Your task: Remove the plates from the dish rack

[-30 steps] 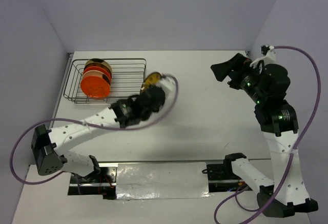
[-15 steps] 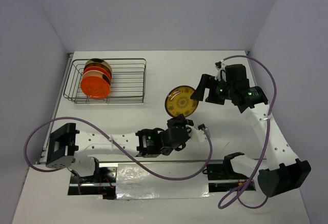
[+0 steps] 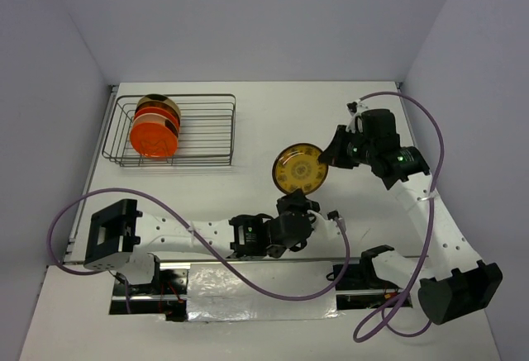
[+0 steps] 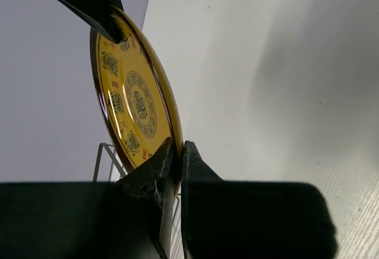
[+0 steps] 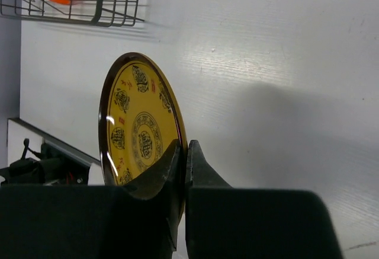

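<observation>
Top view: left hand [image 3: 296, 199] is pinched shut on the lower rim of the yellow-gold round plate with dark ringed pattern [image 3: 300, 168]. The plate stands on edge just beyond that hand, over the white surface [image 3: 264, 121]. Right hand [image 3: 330, 155] is clamped on the same plate's right rim, so the plate sits between the two hands. The dark wire dish rack [image 3: 211, 98] is well off to the left of both hands. A plain orange-red plate [image 3: 154, 140] stands upright at its left end, with more plates behind it.

Left wrist view: left-hand fingers are nearly together, with the plate rim wedged between the tips. The patterned face is to the left of the hand. The right hand's dark fingers sit on the far rim, ahead and to the left.

Right wrist view: the fingers are closed on the near rim, the plate upright with its face to the hand's left. The rack and orange-red plate are far ahead, up-left of the hand.
</observation>
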You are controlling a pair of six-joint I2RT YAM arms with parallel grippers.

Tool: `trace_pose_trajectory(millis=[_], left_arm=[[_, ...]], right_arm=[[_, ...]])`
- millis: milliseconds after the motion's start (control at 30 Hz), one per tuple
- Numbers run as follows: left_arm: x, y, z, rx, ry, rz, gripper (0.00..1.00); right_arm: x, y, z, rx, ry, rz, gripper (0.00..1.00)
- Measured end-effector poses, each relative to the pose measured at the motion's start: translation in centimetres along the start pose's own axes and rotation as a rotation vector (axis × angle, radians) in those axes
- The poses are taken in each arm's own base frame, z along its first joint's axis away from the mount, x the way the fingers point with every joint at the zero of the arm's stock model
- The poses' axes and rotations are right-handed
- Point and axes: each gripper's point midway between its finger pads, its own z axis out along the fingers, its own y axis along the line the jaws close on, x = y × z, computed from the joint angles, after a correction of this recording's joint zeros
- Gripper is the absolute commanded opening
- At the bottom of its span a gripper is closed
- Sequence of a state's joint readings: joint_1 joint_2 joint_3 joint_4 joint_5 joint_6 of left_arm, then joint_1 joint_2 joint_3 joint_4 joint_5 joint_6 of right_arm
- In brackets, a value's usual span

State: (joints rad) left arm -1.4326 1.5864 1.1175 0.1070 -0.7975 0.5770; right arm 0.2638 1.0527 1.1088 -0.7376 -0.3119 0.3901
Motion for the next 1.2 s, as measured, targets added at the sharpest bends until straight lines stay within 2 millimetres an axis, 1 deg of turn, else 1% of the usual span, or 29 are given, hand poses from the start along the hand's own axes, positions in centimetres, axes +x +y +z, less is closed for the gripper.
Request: trace_pose_trajectory(millis=[33, 67, 100, 133, 200, 267, 300, 333, 400, 467, 567, 633, 700, 733, 800, 833, 867, 900, 933, 967, 1000, 1033, 1067, 1100, 1133, 1167, 1200], left_arm=[[0.2, 0.0, 0.0, -0.002, 0.003, 0.001, 0.07], [0.4, -0.2, 0.0, 0.001, 0.006, 0.007, 0.17], [0.6, -0.3, 0.0, 0.004, 0.008, 0.012, 0.17], [0.8, -0.5, 0.0, 0.004, 0.009, 0.013, 0.42], [1.0, -0.4, -0.1, -0.002, 0.004, 0.021, 0.55], [0.7, 0.2, -0.3, -0.023, -0.010, -0.001, 0.63], [0.6, 0.8, -0.4, -0.039, -0.017, -0.021, 0.89], [0.5, 1.3, -0.5, -0.053, -0.021, -0.030, 1.00], [0.5, 2.3, -0.6, -0.086, -0.026, -0.079, 0.99], [0.9, 3.1, -0.6, -0.111, -0.015, -0.121, 1.00], [2.3, 4.1, -0.8, -0.142, 0.030, -0.188, 1.00], [3.7, 5.2, -1.4, -0.170, 0.074, -0.263, 0.99], [5.3, 6.9, -2.2, -0.208, 0.130, -0.377, 1.00], [6.2, 8.3, -2.5, -0.233, 0.164, -0.447, 1.00], [8.2, 12.0, -2.6, -0.303, 0.231, -0.629, 0.99], [9.8, 14.5, -2.6, -0.350, 0.269, -0.735, 0.99], [11.9, 17.3, -2.7, -0.416, 0.307, -0.847, 1.00], [14.5, 20.0, -3.0, -0.486, 0.341, -0.953, 0.99], [16.9, 22.2, -3.8, -0.558, 0.369, -1.039, 0.99], [19.5, 23.9, -4.7, -0.623, 0.399, -1.107, 1.00], [22.1, 25.2, -5.9, -0.670, 0.430, -1.179, 1.00], [24.0, 25.9, -7.0, -0.706, 0.456, -1.230, 0.99], [25.8, 26.6, -8.0, -0.739, 0.476, -1.286, 0.99], [26.6, 26.9, -8.5, -0.747, 0.482, -1.318, 0.99], [28.3, 27.3, -9.4, -0.768, 0.497, -1.380, 1.00], [29.5, 27.6, -9.9, -0.783, 0.509, -1.419, 0.99], [30.3, 27.7, -10.1, -0.788, 0.514, -1.459, 0.99]], right_arm=[[0.2, -0.3, 0.3, 0.004, 0.002, -0.001, 0.00], [0.5, -0.4, 0.5, 0.004, 0.007, 0.002, 0.00], [0.7, -0.6, 0.7, 0.007, 0.014, 0.007, 0.00], [1.0, -0.6, 1.0, 0.001, 0.018, 0.011, 0.00], [1.3, -0.5, 1.3, -0.019, 0.025, 0.029, 0.00], [1.4, -0.2, 1.6, -0.047, 0.024, 0.057, 0.00], [1.3, -0.1, 1.7, -0.061, 0.021, 0.074, 0.00], [1.2, 0.0, 1.7, -0.068, 0.015, 0.090, 0.00], [0.3, 0.0, 1.8, -0.077, -0.015, 0.126, 0.00], [-0.9, -0.1, 1.8, -0.080, -0.059, 0.156, 0.00], [-3.0, -1.3, 2.2, -0.050, -0.132, 0.215, 0.00], [-4.8, -3.1, 2.9, -0.005, -0.189, 0.278, 0.00], [-6.3, -5.3, 4.4, 0.043, -0.230, 0.334, 0.00], [-6.9, -6.7, 5.5, 0.068, -0.243, 0.364, 0.00], [-7.6, -9.3, 8.3, 0.107, -0.246, 0.413, 0.00], [-7.6, -10.4, 9.8, 0.117, -0.237, 0.429, 0.00], [-7.4, -11.5, 11.5, 0.129, -0.222, 0.446, 0.00], [-7.0, -12.6, 13.1, 0.141, -0.203, 0.462, 0.00], [-6.5, -13.7, 14.6, 0.150, -0.186, 0.480, 0.00], [-6.1, -14.5, 15.7, 0.155, -0.173, 0.491, 0.00], [-5.7, -15.2, 16.8, 0.159, -0.160, 0.500, 0.00], [-5.4, -15.7, 17.6, 0.161, -0.151, 0.505, 0.00], [-5.2, -16.1, 18.4, 0.160, -0.141, 0.509, 0.03], [-5.4, -16.3, 19.0, 0.157, -0.139, 0.509, 0.04], [-5.7, -16.5, 19.5, 0.151, -0.141, 0.508, 0.06], [-6.1, -16.6, 19.9, 0.142, -0.145, 0.504, 0.14], [-6.7, -16.5, 20.3, 0.131, -0.153, 0.499, 0.19]])
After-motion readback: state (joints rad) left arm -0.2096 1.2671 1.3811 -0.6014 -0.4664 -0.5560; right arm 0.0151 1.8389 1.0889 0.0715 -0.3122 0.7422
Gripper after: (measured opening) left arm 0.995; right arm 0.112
